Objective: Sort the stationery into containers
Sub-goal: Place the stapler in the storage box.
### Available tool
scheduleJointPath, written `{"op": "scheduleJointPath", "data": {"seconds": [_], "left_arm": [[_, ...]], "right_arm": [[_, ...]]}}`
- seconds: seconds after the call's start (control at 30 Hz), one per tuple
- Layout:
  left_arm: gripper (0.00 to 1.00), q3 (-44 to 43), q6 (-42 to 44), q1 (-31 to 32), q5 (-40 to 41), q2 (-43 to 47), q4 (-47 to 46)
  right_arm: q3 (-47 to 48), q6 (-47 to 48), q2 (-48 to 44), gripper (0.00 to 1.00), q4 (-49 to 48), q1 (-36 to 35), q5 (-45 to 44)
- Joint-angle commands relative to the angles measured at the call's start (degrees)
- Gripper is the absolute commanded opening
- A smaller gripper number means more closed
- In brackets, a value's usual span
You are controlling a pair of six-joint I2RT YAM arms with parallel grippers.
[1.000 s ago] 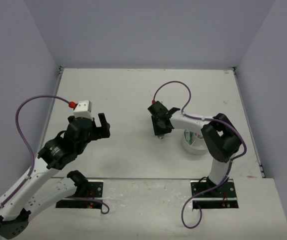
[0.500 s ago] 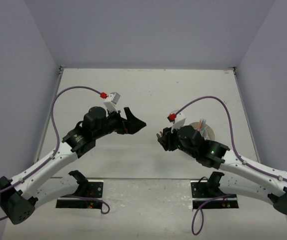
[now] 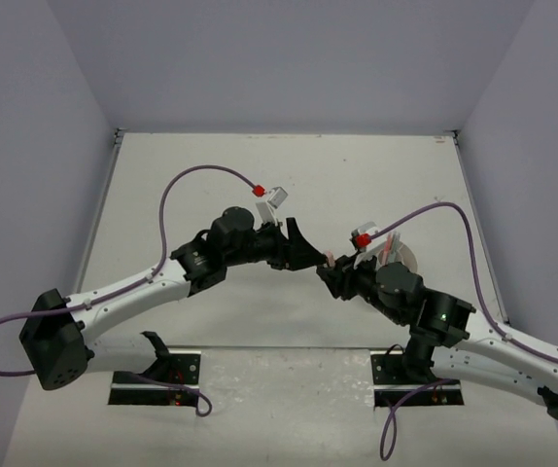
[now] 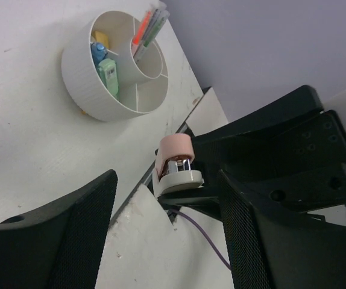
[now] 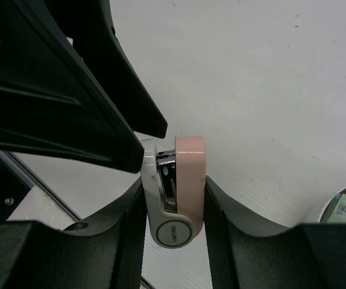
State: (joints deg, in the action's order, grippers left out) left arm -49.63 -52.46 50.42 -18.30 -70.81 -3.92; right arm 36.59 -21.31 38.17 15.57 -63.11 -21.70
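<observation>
- the right end effector is clenched on a pink-and-white stapler, pinching its lower end so the upper end sticks up free, held in the air above the table.
- the left end effector is released: its jaws stand apart on either side of the stapler, with a gap on both sides in the left wrist view. this looks like a hand-over between the arms.
- risk: if the right end effector lets go before the left one has a firm pinch, the stapler would likely drop to the table.
- risk: the free end is short and rounded, so a grip placed too near its tip could squeeze it out sideways. the two end effectors are crowded together and their fingers could knock.
- the white organizer stands on the table just beyond the right arm. it has pens in one compartment and pastel pieces in another.
- hard to make out: from above the stapler is only a pink speck, and the right arm covers most of the organizer.
- in the right wrist view a left finger overlaps the stapler's edge; i cannot tell if they touch.
</observation>
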Motion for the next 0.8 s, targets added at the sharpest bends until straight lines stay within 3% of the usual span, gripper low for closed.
{"op": "scheduleJointPath", "data": {"seconds": [0.0,0.13,0.27,0.33,0.5,0.53,0.57,0.67,0.7,0.77], "left_arm": [[0.67,-4.0,-1.3,2.3,-1.6,-1.8,-4.6],[0.65,-4.6,-1.6,2.8,-1.7,-3.4,-5.0],[0.29,-5.1,-1.7,3.4,-3.0,-4.9,-6.1],[0.03,-5.3,-1.7,3.6,-3.8,-5.4,-6.4],[0.0,-5.9,0.2,3.9,-6.5,-5.7,-7.8],[0.0,-6.3,0.9,3.9,-7.0,-5.8,-7.9],[0.0,-6.6,1.7,3.9,-7.6,-5.8,-8.1],[0.0,-7.9,5.9,4.1,-8.3,-5.7,-8.3],[0.0,-8.4,7.1,4.1,-8.0,-5.6,-8.0],[0.0,-8.8,9.5,4.1,-6.9,-5.5,-7.6]], "right_arm": [[0.3,0.5,-1.3,0.0,-3.3,-0.4,-1.0],[0.5,0.3,-2.2,0.0,-4.0,-0.5,0.7],[0.7,0.5,-2.8,0.0,-4.0,-0.5,0.0],[0.8,0.4,-3.1,0.0,-3.6,-0.5,-1.2],[1.9,-0.4,-2.4,0.03,-1.9,-0.4,-3.5],[2.1,-0.7,-2.2,0.1,-1.6,-0.5,-3.5],[2.2,-0.8,-2.1,0.25,-1.4,-0.5,-3.5],[2.7,-1.7,-2.5,0.92,-0.3,-0.5,-2.8],[2.9,-1.9,-2.7,0.99,0.6,-0.5,-2.4],[4.2,-3.1,-3.2,0.99,2.9,-0.5,-1.6]]}}
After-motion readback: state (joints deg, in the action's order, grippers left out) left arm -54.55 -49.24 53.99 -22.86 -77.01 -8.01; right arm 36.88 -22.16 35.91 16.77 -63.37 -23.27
